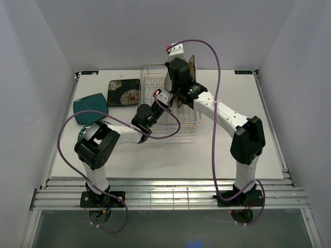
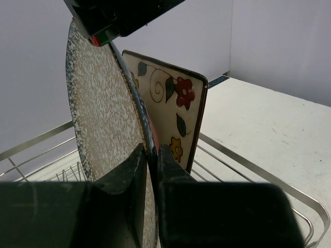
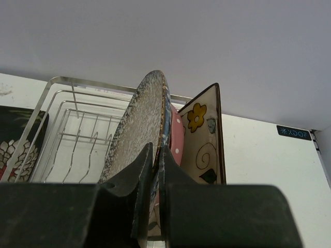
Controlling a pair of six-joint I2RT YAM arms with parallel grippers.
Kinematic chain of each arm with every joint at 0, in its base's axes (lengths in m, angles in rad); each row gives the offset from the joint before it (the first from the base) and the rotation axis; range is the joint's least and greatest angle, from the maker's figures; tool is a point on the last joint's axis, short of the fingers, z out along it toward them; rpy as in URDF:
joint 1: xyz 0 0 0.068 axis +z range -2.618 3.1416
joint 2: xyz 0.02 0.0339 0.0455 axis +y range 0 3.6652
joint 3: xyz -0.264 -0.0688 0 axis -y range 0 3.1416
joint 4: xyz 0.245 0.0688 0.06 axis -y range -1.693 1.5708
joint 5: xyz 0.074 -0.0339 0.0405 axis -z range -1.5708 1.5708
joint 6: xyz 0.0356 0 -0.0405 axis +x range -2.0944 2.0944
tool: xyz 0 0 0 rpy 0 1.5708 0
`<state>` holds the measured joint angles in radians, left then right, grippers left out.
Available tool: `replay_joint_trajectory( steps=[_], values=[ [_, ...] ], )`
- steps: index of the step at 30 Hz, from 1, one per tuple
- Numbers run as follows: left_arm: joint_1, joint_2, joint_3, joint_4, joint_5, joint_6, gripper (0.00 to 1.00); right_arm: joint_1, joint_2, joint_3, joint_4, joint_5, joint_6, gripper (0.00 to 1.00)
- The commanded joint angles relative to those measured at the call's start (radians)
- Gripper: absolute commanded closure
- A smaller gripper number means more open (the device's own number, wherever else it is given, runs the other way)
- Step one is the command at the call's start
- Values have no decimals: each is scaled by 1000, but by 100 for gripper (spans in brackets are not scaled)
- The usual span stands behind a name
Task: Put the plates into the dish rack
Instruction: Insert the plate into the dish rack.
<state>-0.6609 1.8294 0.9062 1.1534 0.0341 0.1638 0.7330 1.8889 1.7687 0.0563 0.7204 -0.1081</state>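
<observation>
The large grey speckled plate (image 2: pixel 101 119) stands on edge in the silver wire dish rack (image 1: pixel 190 124). My left gripper (image 2: pixel 151 157) is shut on its rim from one side. My right gripper (image 3: pixel 158 155) is shut on the same rim from the side. Directly to its right stand a pink dotted plate (image 3: pixel 177 137) and a cream floral square plate (image 3: pixel 204 132), both upright in the rack. On the table left of the rack lie a black floral square plate (image 1: pixel 124 92) and a teal plate (image 1: pixel 90 107).
Upright tines (image 3: pixel 77 132) fill the rack's left part. Part of another teal dish (image 1: pixel 84 133) shows under the left arm's elbow. White walls enclose the table on three sides. Purple cables loop from both arms.
</observation>
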Motion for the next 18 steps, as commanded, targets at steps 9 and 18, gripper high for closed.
replay_joint_trajectory(
  steps=[9, 18],
  values=[
    [23, 34, 79, -52, 58, 8, 85, -40, -10, 29, 240, -164, 21, 92],
    [27, 64, 143, -136, 44, 16, 78, -66, 19, 40, 260, -197, 22, 92]
  ],
)
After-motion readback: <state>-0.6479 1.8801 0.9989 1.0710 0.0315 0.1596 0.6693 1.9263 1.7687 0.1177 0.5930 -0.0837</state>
